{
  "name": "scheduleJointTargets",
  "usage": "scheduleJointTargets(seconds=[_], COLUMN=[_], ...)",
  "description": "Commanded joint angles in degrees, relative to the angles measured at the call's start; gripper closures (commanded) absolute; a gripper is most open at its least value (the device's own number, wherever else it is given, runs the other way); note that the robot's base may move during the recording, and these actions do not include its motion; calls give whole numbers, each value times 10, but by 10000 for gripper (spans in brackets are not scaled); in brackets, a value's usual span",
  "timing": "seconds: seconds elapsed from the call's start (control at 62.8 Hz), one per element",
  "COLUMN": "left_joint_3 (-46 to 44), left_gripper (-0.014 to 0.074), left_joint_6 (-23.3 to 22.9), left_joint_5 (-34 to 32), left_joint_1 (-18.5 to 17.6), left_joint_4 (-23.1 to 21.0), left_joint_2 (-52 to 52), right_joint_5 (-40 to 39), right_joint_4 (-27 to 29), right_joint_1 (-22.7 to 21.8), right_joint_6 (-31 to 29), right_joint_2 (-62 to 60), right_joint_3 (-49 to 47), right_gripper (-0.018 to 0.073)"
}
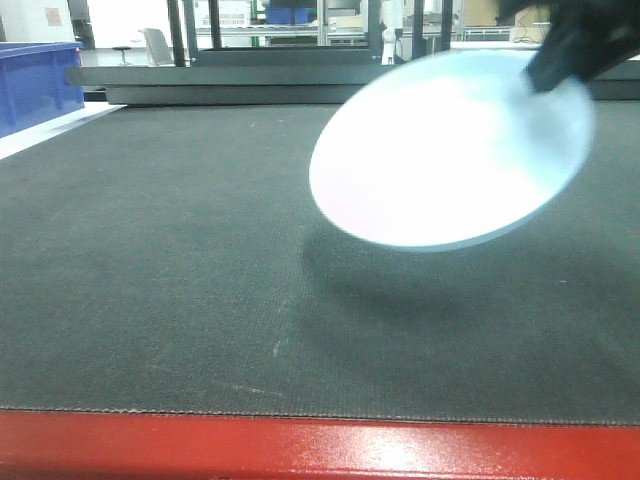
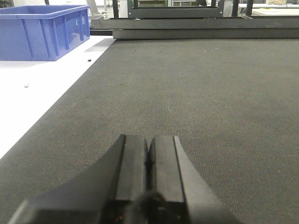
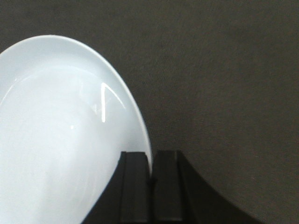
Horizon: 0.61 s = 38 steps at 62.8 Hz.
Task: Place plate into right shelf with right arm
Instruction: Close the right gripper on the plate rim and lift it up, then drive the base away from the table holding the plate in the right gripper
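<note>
Edging the front: a red strip (image 1: 300,450) runs along the near side of the table (image 1: 150,300), whose top is a dark, woven covering.
Left pincer (image 2: 149,145): its two black fingers are pressed together with nothing between them. It sits low over the dark table top, pointing toward the far end.
Right pincer (image 3: 150,157): clamped on the rim of the plate (image 3: 60,135), one finger on each side of the thin edge. In the front view it shows only as a dark, blurred shape at the top right corner.
Plate: plain white and round. It is lifted clear of the table and steeply tilted, held by its upper right edge in the front view (image 1: 450,150). It hangs right of centre over the dark top.
Shadow (image 1: 400,285): a soft dark patch on the table just under the plate, apart from it.
Left border: a white surface (image 2: 37,88) lies alongside the dark top.
Blue bin (image 2: 42,30): it stands on the white surface at the far left, well apart from the plate.
Far end: a dark frame (image 1: 300,75) of low flat rails and upright posts crosses the back of the table. Beyond it the room is bright and blurred.
</note>
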Motion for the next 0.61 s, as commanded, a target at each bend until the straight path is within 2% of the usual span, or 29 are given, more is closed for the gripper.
scheduleJointTargets(seconds=[0.0,0.303,0.59], left_joint_3=[4,4,4], left_gripper=[643,643,643], left_joint_6=[-1,-1,-1], left_joint_5=[-47,-47,-47], left_joint_1=[-2,-2,-2], left_joint_4=[-2,-2,-2], left_joint_2=[-6,-6,-6], right_joint_5=[-63,-60,-80], right_joint_4=[-22,-74,-76], right_joint_1=[-2,-2,-2], right_joint_6=[-3,-3,-3], right_joint_2=[-90,-309,-447], right_joint_3=[19,52,52], right_gripper=[504,504,504])
